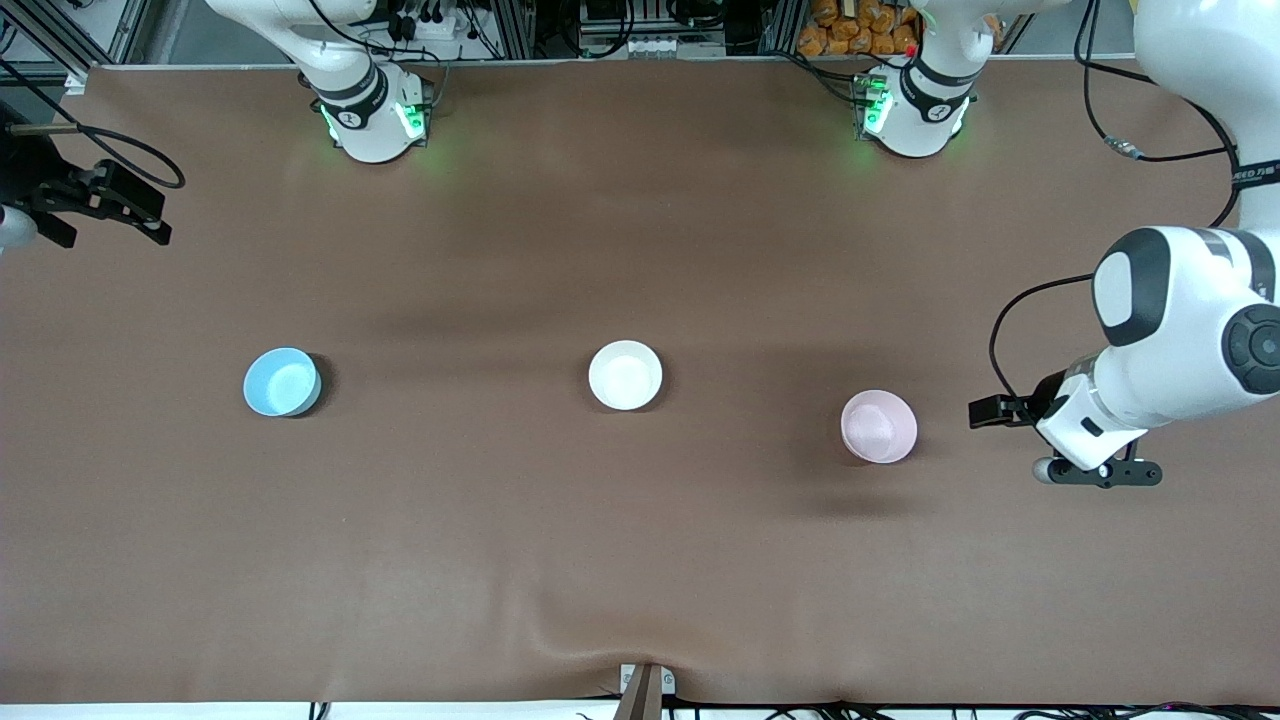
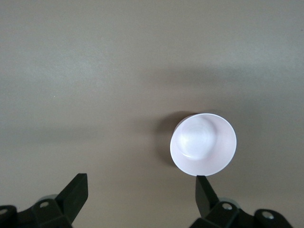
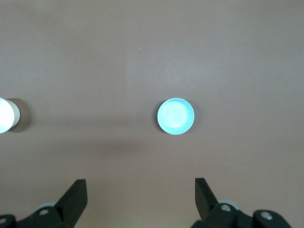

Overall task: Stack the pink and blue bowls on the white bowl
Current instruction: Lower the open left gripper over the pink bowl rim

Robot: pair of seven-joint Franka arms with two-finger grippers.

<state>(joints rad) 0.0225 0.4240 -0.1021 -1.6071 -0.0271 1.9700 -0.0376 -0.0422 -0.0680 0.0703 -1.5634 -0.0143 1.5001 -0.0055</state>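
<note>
The white bowl sits upright mid-table. The blue bowl sits toward the right arm's end, and the pink bowl toward the left arm's end; all three are apart and empty. My left gripper hangs open and empty above the table beside the pink bowl, at the left arm's end. In the left wrist view the left gripper is open, with the pink bowl just past one fingertip. My right gripper is high at the right arm's end of the table. The right wrist view shows the right gripper open, with the blue bowl and the white bowl's edge below.
A brown mat covers the table, with a small ridge at its near edge. The arm bases stand along the edge farthest from the front camera. A cable loops by the left wrist.
</note>
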